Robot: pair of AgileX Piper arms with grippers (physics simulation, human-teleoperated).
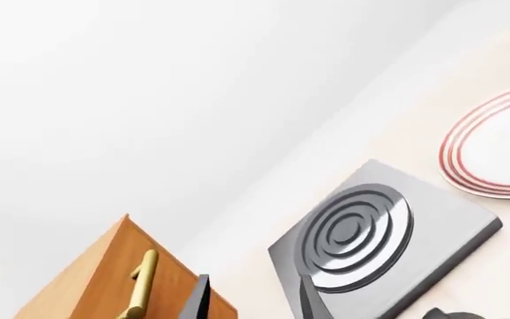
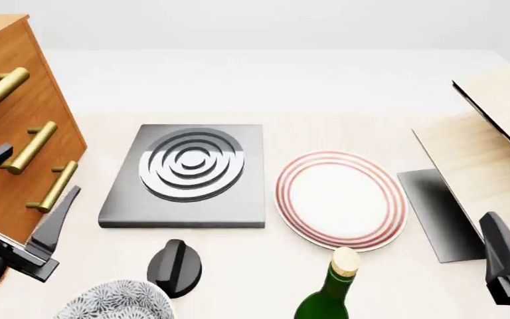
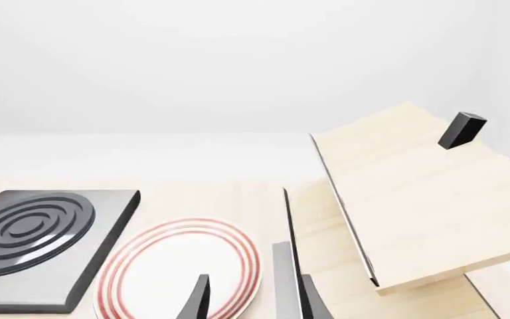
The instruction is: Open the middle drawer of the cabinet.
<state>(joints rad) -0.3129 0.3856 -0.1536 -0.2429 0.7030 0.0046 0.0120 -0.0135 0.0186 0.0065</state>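
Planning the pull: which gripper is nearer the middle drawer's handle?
Left. The left gripper sits open just in front of the middle drawer handle; the right gripper is across the table.

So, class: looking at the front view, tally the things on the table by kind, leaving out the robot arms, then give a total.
Cabinet with three drawers: 1
Grey ringed slab: 1
Red-rimmed plate: 1
Green bottle with cork: 1
Black knob: 1
Patterned bowl: 1
Pale wooden box with its lid raised: 1
Total: 7
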